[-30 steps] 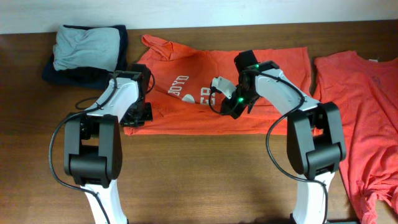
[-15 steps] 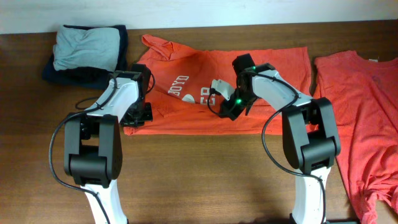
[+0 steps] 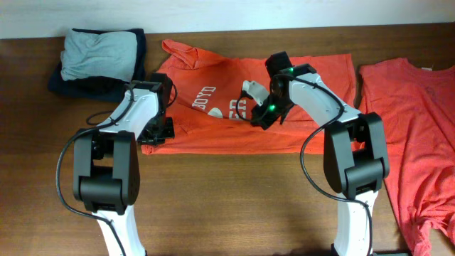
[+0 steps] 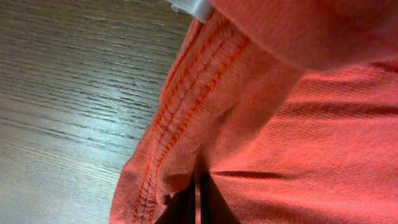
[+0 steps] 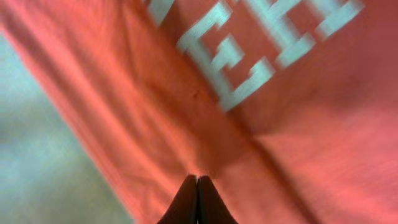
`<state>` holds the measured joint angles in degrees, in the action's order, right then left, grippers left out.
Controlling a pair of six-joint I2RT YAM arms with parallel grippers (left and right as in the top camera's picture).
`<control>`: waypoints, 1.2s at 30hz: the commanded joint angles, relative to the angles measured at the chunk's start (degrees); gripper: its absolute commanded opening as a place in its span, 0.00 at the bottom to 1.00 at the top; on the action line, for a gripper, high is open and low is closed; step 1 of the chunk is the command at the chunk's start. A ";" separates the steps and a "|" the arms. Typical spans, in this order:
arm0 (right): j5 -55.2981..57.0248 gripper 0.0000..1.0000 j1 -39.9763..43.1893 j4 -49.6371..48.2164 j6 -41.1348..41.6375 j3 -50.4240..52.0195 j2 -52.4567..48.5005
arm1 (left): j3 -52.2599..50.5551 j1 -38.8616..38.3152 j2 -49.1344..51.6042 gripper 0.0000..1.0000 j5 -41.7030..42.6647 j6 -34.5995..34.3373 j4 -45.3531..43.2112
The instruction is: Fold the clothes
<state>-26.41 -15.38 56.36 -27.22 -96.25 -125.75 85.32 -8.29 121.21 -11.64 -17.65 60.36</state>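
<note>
An orange-red T-shirt (image 3: 213,135) with white chest lettering (image 3: 205,94) lies partly folded at the table's middle back. My left gripper (image 3: 158,132) is at the shirt's lower left corner and is shut on its stitched hem (image 4: 186,106); the fingertips (image 4: 199,186) pinch the cloth. My right gripper (image 3: 260,116) is over the shirt's middle, empty just above the cloth below the white letters (image 5: 249,56), with its fingertips (image 5: 197,180) closed together. A second orange-red shirt (image 3: 419,135) lies spread at the right.
A folded pile of grey and dark navy clothes (image 3: 99,57) sits at the back left. The second shirt reaches the table's right and front edges. Bare wooden table (image 3: 234,192) lies in front of the middle shirt.
My right gripper has turned slightly, almost on the spot. The left arm has not moved.
</note>
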 commanded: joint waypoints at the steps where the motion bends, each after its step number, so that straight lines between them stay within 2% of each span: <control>1: -1.86 0.04 -0.55 4.31 -2.97 -0.83 0.33 | -0.76 0.20 0.94 0.06 -1.27 -0.79 -0.13; 36: 2.71 0.04 -2.03 -2.84 -1.66 3.23 -1.38 | -0.76 0.20 0.94 0.06 -1.27 -0.79 -0.09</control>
<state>-25.36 -16.93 54.22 -29.98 -93.41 -126.39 85.32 -8.29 121.21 -11.64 -17.65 60.36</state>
